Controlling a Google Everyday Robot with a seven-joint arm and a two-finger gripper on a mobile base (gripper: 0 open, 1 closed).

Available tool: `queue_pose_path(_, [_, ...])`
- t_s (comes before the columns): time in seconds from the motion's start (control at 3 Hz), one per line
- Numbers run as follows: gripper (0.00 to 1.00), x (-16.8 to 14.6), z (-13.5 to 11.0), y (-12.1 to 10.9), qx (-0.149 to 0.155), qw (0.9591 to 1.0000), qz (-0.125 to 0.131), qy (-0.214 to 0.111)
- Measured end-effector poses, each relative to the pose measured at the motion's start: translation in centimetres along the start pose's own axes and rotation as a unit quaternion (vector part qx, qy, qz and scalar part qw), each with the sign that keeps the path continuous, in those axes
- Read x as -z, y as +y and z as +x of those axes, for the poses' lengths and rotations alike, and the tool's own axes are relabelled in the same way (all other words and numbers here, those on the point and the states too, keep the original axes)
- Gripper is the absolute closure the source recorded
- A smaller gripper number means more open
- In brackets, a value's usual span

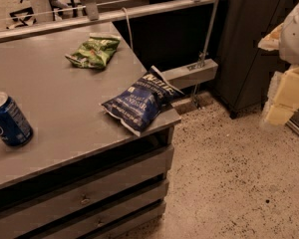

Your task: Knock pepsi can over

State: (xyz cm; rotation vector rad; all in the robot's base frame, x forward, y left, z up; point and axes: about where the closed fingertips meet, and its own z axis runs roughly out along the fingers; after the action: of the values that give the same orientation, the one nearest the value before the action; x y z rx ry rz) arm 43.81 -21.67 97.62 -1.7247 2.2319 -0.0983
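End effector [284, 96] sits at the far right edge of view, over the floor [229, 178] and well apart from the bench [65, 98]; only blurred pale cream and white blocks show, so can't tell how it's set. Pepsi can [8, 119] is at the bench's left edge, near the front, standing but leaning a bit in this view, silver top up, part of the logo visible low on its left side. My read: approach hasn't begun, no contact, can not yet down. Next move calls for a long traverse left across the bench, then a sideways push high on the can body so it tips rather than slides. Blue bag [139, 101] lies between arm and can, overhanging the bench's front right corner; it's the likely snag, so come in above it or behind it. Green bag [93, 51] is further back, near the rear edge, out of the line. Materials: can is smooth rigid metal, cylindrical, should roll once down. Both bags are crinkled glossy film, puffy, light, will shift if brushed. Bench top is flat matte grey, low grip by the look, with drawers [84, 198] below. Floor is speckled.
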Motion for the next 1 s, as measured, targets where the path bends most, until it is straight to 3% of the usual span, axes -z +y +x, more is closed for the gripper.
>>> queue_pose_path(0.33, [0.00, 0.0, -0.2, -0.1, 0.001, 1.0000, 0.003, -0.003])
queue_pose_path(0.67, [0.00, -2.2, -2.5, -1.0, 0.010, 0.9992, 0.004, -0.039])
queue_pose_path(1.0, [0.00, -7.7, -8.3, -3.2, 0.031, 0.9911, -0.009, -0.129])
